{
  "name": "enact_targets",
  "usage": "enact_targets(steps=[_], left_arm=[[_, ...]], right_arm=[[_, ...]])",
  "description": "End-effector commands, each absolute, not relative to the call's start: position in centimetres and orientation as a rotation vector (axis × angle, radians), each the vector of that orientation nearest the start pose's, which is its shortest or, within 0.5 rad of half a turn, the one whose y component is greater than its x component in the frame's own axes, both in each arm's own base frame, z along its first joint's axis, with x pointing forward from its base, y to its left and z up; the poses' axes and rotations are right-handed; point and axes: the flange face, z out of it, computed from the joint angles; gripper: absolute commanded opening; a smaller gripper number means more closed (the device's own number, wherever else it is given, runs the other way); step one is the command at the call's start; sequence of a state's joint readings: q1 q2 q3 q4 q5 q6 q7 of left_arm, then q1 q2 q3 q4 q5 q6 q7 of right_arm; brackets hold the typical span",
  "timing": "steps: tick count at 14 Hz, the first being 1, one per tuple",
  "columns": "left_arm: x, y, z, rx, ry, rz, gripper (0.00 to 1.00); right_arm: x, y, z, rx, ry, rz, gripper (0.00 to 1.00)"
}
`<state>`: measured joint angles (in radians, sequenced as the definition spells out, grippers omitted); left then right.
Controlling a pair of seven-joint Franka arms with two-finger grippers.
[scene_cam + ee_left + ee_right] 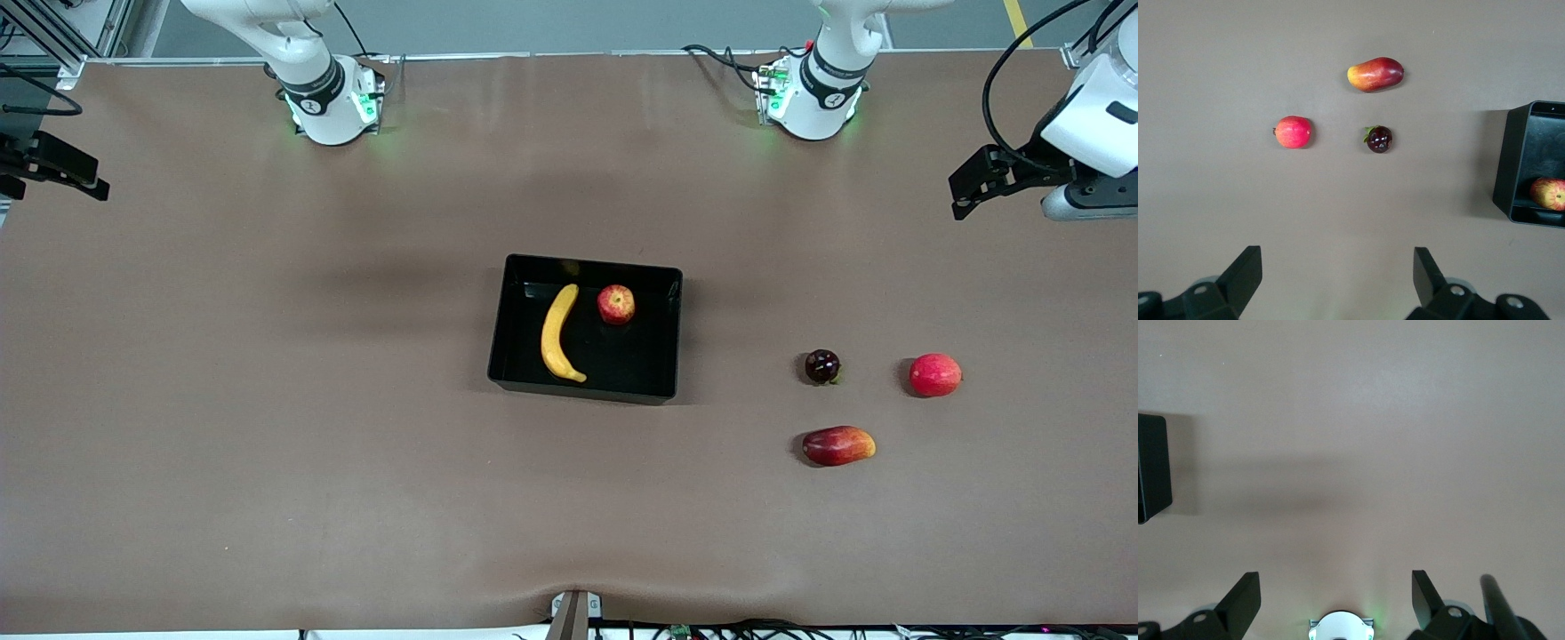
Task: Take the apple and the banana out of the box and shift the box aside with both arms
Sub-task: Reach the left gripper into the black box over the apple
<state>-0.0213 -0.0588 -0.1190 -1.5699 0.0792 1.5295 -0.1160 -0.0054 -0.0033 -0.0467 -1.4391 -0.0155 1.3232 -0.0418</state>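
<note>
So the black box [587,327] is sat pretty much in the middle of the brown desk [267,400], and both fruits are already found inside it. The banana [558,335] is laid lengthwise along the side of the box toward the right arm's end, and the apple [616,304] is parked just beside its upper tip, in the part of the box farther from the front camera. The two aren't touching as far as can be seen.

The left claw [973,185] is held up in the air over the left arm's end of the desk, well apart from the box, with its fingers [1238,277] spread wide and nothing between them. In the left wrist view only a corner of the box is caught, with the apple peeking out of it.

The right claw [62,173] is hung over the right arm's end of the desk, also well away from the box, fingers [1241,597] spread and nothing gripped.

Outside the box, toward the left arm's end, three leftovers are seen: a dark purple fruit [822,366], a plain red round fruit [935,374] beside it, and a mango [838,445] nearer the front camera.
</note>
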Motion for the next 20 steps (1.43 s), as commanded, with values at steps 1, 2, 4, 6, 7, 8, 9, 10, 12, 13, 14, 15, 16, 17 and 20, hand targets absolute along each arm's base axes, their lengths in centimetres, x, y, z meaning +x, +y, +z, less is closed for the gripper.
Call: enact_targets(steps=[1,2,4,6,7,8,9,10,12,13,14,15,16,17,20], left_arm=[[52.7,-6.5,66.1,-3.044,0.034,-0.041,1.00],[52.8,-6.4,66.1,-3.042,0.031,-0.044,1.00],[52.8,-6.6,66.2,-3.043,0.038,-0.046,1.00],[52.8,-6.8,65.7,-3.056,0.042,-0.014,1.00],[52.9,-7.2,65.3,-3.056,0.052,0.002,1.00],[52.7,-8.2,64.8,-3.057,0.055,0.017,1.00],[52.9,-9.7,63.9,-3.062,0.038,0.038,1.00],[53.5,-10.7,62.7,-3.083,-0.038,0.067,1.00],[54.5,-14.3,60.2,-3.123,-0.124,0.104,1.00],[54.6,-16.6,58.7,-3.130,-0.098,0.099,1.00],[54.8,-18.3,56.9,-3.139,-0.085,0.085,1.00],[54.6,-20.1,55.0,-3.146,-0.077,0.061,1.00],[54.1,-22.1,53.0,-3.158,-0.093,0.032,1.00],[53.7,-23.9,50.8,-3.169,-0.120,0.005,1.00],[53.6,-29.1,44.5,-3.233,-0.090,-0.012,1.00]], right_arm=[[51.8,-3.0,66.8,-3.158,0.042,0.179,1.00],[51.8,-3.0,66.8,-3.158,0.042,0.179,1.00],[51.8,-3.0,66.8,-3.158,0.042,0.179,1.00],[51.9,-3.1,66.7,-3.158,0.044,0.181,1.00],[51.9,-2.9,66.7,-3.158,0.040,0.181,1.00],[51.9,-2.8,66.7,-3.159,0.035,0.179,1.00],[51.9,-2.8,66.7,-3.159,0.035,0.179,1.00],[52.0,-2.8,66.6,-3.158,0.037,0.183,1.00],[52.0,-2.9,66.6,-3.158,0.040,0.183,1.00],[52.0,-2.9,66.6,-3.158,0.040,0.183,1.00],[52.0,-2.9,66.5,-3.158,0.042,0.186,1.00],[52.0,-2.9,66.5,-3.158,0.040,0.186,1.00],[52.0,-2.9,66.5,-3.158,0.042,0.186,1.00],[52.0,-3.0,66.5,-3.158,0.044,0.186,1.00],[51.8,-3.5,66.3,-3.153,0.061,0.215,1.00]])
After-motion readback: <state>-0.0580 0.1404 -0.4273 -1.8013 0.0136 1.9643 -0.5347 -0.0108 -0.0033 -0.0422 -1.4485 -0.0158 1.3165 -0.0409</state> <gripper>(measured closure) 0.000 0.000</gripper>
